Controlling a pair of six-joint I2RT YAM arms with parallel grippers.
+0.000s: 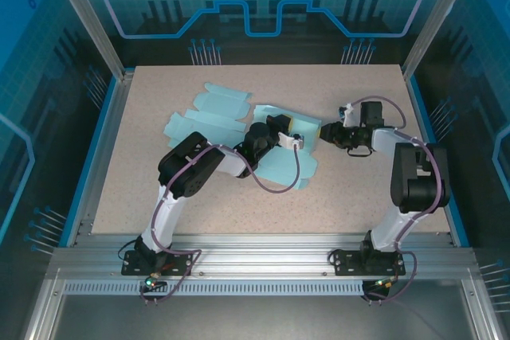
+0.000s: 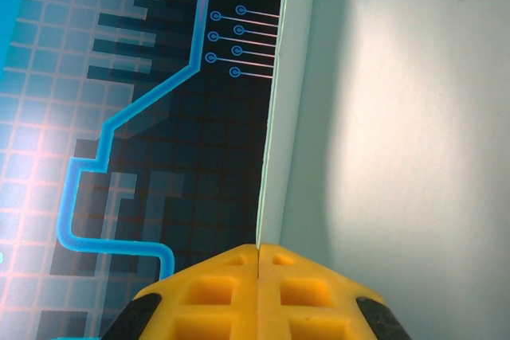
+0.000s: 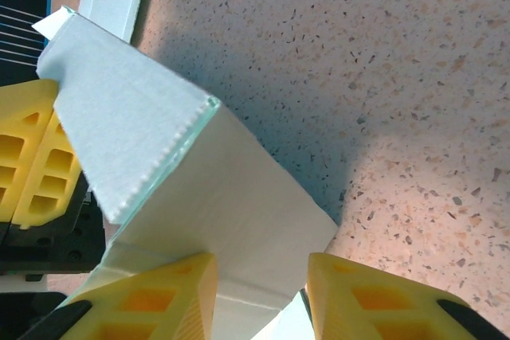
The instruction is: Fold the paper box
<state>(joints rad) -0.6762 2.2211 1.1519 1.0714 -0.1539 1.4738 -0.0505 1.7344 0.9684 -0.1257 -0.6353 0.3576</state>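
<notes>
The pale blue paper box [image 1: 280,166] lies partly flat at the table's middle, with one end raised between the two arms. My left gripper [image 1: 296,140] is shut on a thin upright wall of the box [image 2: 374,157], whose edge runs up from the closed yellow fingertips [image 2: 231,264]. My right gripper [image 1: 328,133] stands open around a white flap of the box [image 3: 231,220]. Its left finger [image 3: 159,296] lies against the flap and its right finger [image 3: 374,296] stands off it. The left gripper's yellow fingers [image 3: 32,157] show beside a perforated fold.
More flat pale blue paper panels [image 1: 213,107] lie behind and left of the left arm. The speckled table [image 1: 159,101] is ringed by a blue rim and circuit-patterned walls. The two grippers sit close together near the table's centre.
</notes>
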